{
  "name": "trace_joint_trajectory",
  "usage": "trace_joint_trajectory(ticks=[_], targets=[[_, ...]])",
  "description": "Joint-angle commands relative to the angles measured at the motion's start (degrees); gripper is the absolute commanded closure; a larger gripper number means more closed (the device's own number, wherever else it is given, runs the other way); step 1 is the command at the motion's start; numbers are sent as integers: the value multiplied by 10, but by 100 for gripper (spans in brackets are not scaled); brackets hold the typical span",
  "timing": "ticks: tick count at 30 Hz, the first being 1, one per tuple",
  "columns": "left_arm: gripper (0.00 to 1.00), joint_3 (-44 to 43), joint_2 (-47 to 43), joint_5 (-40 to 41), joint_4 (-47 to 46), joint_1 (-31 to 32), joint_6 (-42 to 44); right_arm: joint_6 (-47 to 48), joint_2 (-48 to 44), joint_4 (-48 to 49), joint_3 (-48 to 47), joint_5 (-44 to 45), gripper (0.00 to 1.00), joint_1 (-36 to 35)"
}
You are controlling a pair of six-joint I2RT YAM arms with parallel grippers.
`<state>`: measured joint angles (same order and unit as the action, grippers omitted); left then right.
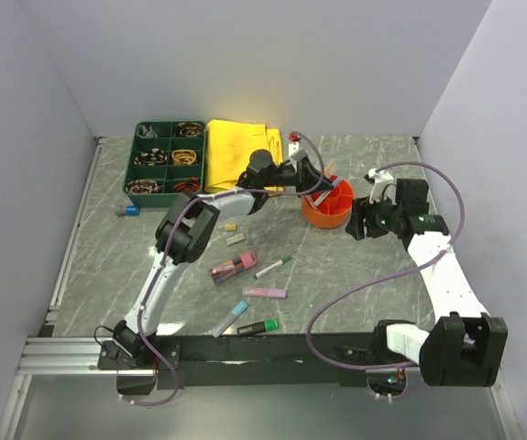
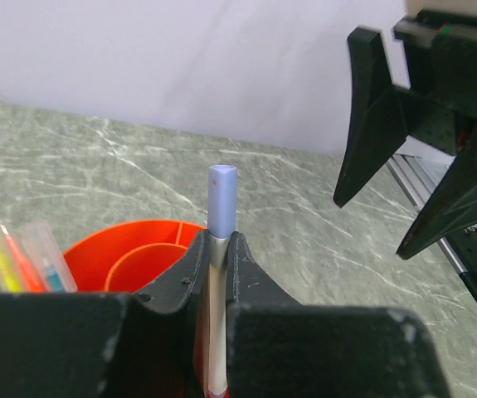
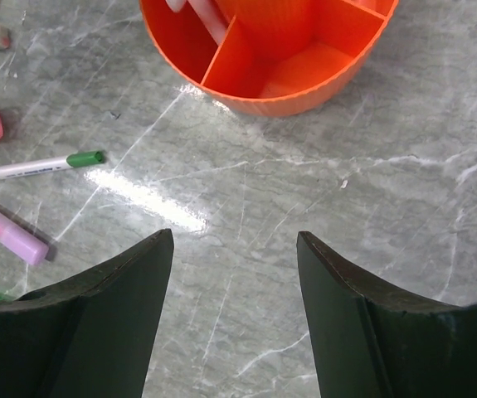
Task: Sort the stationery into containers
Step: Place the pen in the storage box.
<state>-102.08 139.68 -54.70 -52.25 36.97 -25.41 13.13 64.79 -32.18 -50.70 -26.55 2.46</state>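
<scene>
Left claw [image 2: 217, 249] clamped on the blue-capped pen [image 2: 222, 195], long axis crosswise to the jaws — orange pot [image 2: 97, 242] just beneath, slightly left; right claw [image 3: 234, 240] gapes empty beside the pot.

Left arm [image 1: 167, 280] and right arm [image 1: 439, 275]: slim white links joined by bulky black joint housings. A mauve cable [image 1: 419, 165] loops loosely along each arm, from base to wrist. Left gripper [image 2: 217, 249]: two matte black fingers [image 2: 176, 278] with rounded tips, their broad backs flecked with pale scuffs. Right gripper [image 3: 234, 240]: two black fingers [image 3: 105, 315] tapering to curved, blade-like points, with edges worn grey. A small green light [image 1: 425, 220] glows on the right arm's black wrist section. Thin red and green wires [image 2: 466, 33] cross its black wrist block.
</scene>
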Motion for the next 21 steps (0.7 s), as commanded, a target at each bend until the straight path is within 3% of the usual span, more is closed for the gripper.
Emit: trace_joint_trajectory(ticks=[1,3,4,7,15,21], targets=[[94,0,-12,-8,-64,-10,-25,-2,20,16,-40,-7,31,4],[82,16,-23,-9,-80,-15,-31,1,33,18,-48,-8,31,4],[70,35,-28,-9,-85,-18,-32,0,36,19,-52,-8,31,4],[62,60,-55,-22,-88,-27,-29,-7,45,29,-63,-10,30,4],[56,112,-114,-29,-78,-45,-31,-13,43,37,-73,-10,30,4],[52,215,-232,-37,-8,-68,16,-23,16,52,-46,-15,30,4]])
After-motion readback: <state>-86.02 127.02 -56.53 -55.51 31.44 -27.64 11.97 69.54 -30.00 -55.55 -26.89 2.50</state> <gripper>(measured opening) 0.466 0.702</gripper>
